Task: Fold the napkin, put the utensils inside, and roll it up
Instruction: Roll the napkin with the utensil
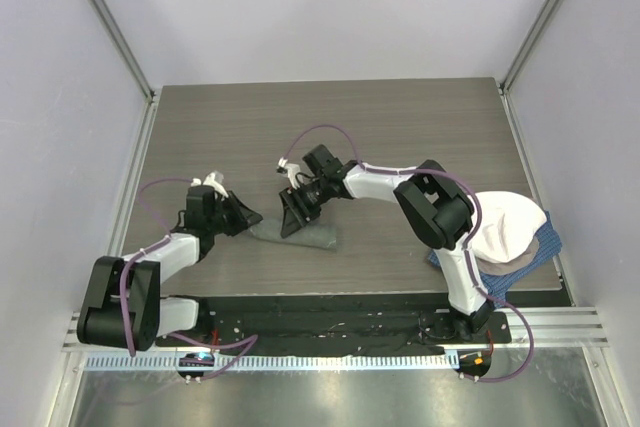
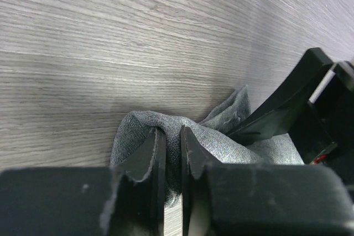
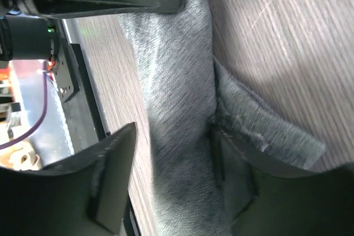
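The grey-green napkin (image 1: 305,235) lies as a narrow rolled bundle on the wooden table (image 1: 330,127), between both grippers. My left gripper (image 1: 252,216) is at its left end, and in the left wrist view its jaws (image 2: 170,132) are nearly closed with the napkin (image 2: 221,142) pinched between them. My right gripper (image 1: 294,219) is open and straddles the roll (image 3: 177,81) from above. One of its fingers (image 3: 113,164) is on the near side and the other is tucked against a hemmed flap (image 3: 265,125). The fork is hidden.
A cream-white cloth (image 1: 510,219) lies bunched on a blue checked cloth (image 1: 550,239) at the table's right edge, behind the right arm's base. Grey walls enclose the table on three sides. The black base rail (image 1: 330,322) runs along the near edge.
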You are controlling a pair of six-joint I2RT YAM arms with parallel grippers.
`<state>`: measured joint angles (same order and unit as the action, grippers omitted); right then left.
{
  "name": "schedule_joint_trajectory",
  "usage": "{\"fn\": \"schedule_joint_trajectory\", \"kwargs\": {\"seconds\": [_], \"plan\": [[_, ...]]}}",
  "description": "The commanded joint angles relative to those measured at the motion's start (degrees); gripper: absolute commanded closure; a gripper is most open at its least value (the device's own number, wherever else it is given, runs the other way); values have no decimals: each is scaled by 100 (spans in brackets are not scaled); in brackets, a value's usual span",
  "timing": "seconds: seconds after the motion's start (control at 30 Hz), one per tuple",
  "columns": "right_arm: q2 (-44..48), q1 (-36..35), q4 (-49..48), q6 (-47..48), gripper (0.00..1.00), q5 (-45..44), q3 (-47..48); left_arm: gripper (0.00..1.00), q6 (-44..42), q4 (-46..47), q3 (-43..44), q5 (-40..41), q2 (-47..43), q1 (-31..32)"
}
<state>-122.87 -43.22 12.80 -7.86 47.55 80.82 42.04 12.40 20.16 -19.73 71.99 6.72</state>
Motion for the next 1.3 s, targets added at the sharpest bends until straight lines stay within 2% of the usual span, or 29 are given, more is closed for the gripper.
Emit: {"fn": "schedule_joint_trajectory", "kwargs": {"seconds": [0.0, 0.13, 0.17, 0.23, 0.27, 0.4, 0.5, 0.7, 0.97, 1.07, 1.17, 1.23, 1.27], "plan": [[762, -28, 399, 232, 34, -921, 22, 96, -20, -62, 189, -58, 193, 5], [1562, -274, 277, 750, 30, -2203, -389, 100, -56, -317, 339, -49, 281, 5], [1712, -379, 58, 1029, 29, -2754, -504, 100, -64, -370, 409, -40, 342, 5], [2152, -642, -381, 1216, 28, -3276, -1031, 100, -108, -571, 506, -40, 421, 5], [2275, -731, -870, 1451, 27, -3687, -1215, 100, -117, -642, 602, -23, 456, 5], [2566, -1214, -1709, 1928, 25, -4410, -1867, 100, -135, -897, 822, 4, 763, 5], [2252, -1382, -1763, 2103, 25, -4501, -1754, 100, -100, -959, 945, 39, 965, 5], [2048, -1566, -2457, 2464, 25, -4659, -2061, 100, -91, -942, 1086, 56, 1142, 5], [1477, -1566, -2009, 2526, 26, -4553, -1736, 99, -108, -924, 1209, 48, 1362, 5], [1284, -1531, -1755, 2438, 27, -4579, -1544, 94, -108, -758, 1218, -13, 1388, 5], [1134, -1400, -1316, 2307, 31, -4195, -1254, 69, -91, -599, 1200, -66, 1319, 5], [1055, -1251, -877, 2236, 35, -3939, -1156, 60, -91, -590, 1209, -14, 1248, 5], [1020, -1207, -780, 2140, 40, -3685, -1060, 52, -91, -616, 1209, 134, 1135, 5]]}}
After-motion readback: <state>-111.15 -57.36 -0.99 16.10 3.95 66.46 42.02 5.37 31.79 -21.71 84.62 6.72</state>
